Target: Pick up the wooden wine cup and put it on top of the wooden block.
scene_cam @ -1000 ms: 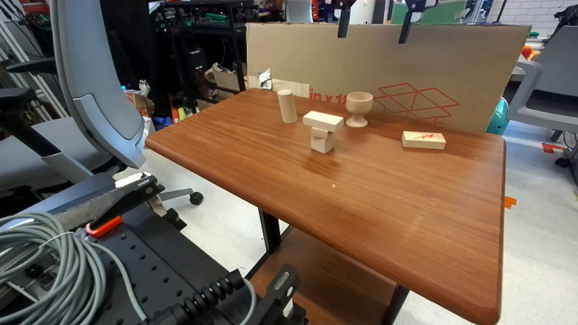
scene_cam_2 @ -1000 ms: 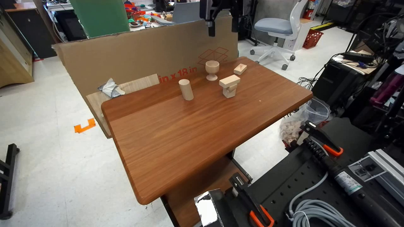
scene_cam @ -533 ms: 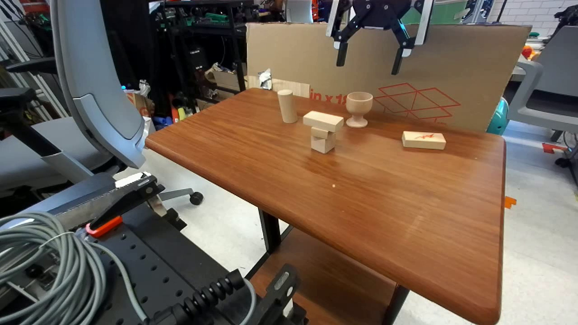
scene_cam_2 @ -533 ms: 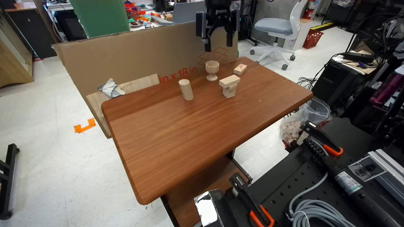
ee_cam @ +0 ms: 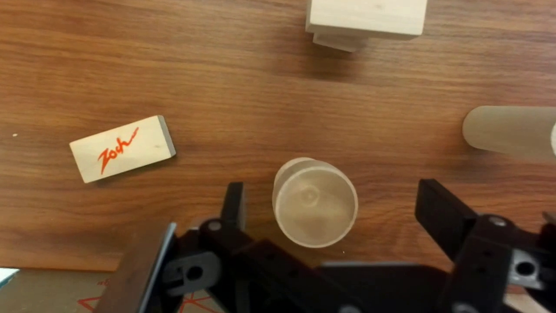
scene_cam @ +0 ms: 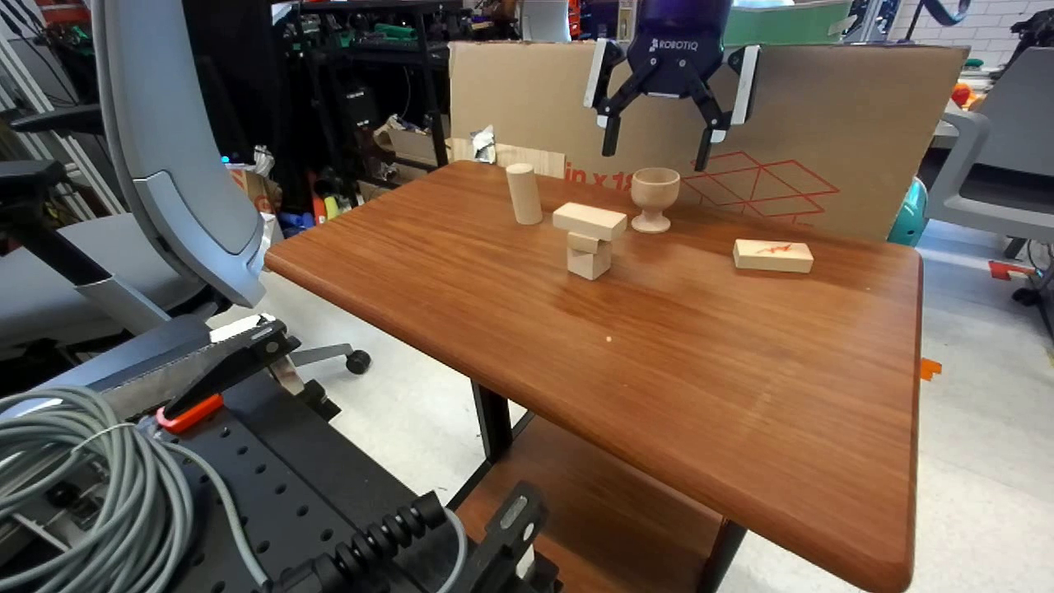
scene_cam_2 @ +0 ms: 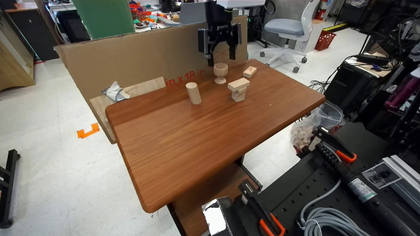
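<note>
Tabletop [scene_cam: 700,371] holds one wooden cup [scene_cam: 655,191], one cylinder [scene_cam: 525,196], one lettered slab [ee_cam: 117,150], one stack [scene_cam: 585,243]; jaws stand wide.

This place looks like a lab or workshop: near the table [scene_cam: 659,371] there is a perforated black plate [scene_cam: 284,461] with clamps [scene_cam: 230,365] and coiled cable [scene_cam: 156,486], and also office chairs [scene_cam: 177,123].

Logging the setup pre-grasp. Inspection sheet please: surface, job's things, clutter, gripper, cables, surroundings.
Surface: brown table, pale speck on it.
Job's things: cup upright on the table; block meant is unclear: stack, red-marked block or cylinder.
Clutter: crumpled silvery scrap beside the table.
Gripper: open, over the cup, holding nothing.
Cables: grey coil on black worktop, off the table.
Surroundings: cardboard along a table edge; chairs nearby.
</note>
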You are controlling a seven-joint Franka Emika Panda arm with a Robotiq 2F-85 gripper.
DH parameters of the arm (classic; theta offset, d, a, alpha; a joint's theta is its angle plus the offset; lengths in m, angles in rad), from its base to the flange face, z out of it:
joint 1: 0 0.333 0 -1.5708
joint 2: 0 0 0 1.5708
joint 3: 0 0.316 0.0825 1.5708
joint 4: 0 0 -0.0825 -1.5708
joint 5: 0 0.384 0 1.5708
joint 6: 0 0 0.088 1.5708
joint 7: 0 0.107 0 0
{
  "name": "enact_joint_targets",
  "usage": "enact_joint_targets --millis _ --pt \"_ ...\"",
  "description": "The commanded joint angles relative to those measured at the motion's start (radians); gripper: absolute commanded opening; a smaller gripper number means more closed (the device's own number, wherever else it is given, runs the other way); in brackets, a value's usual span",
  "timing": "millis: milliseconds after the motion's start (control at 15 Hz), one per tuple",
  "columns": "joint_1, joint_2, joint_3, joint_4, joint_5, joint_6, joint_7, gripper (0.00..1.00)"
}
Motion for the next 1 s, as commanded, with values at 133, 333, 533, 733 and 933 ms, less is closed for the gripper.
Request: enact_joint_targets --millis 133,333,533,733,933 --pt "0.017 0.079 -0.008 0.103 -0.039 -0.033 0.029 1.00" --pt "0.020 0.103 -0.012 0.127 -0.056 -0.039 0.039 1.00" --pt "0.027 0.120 -0.018 0.140 -0.074 -0.046 0.042 0.66" --pt "0.029 0.111 -0.015 0.128 -0.086 -0.050 0.035 0.42" --pt "0.015 0.064 0.001 0.094 -0.067 -0.072 0.017 0.28"
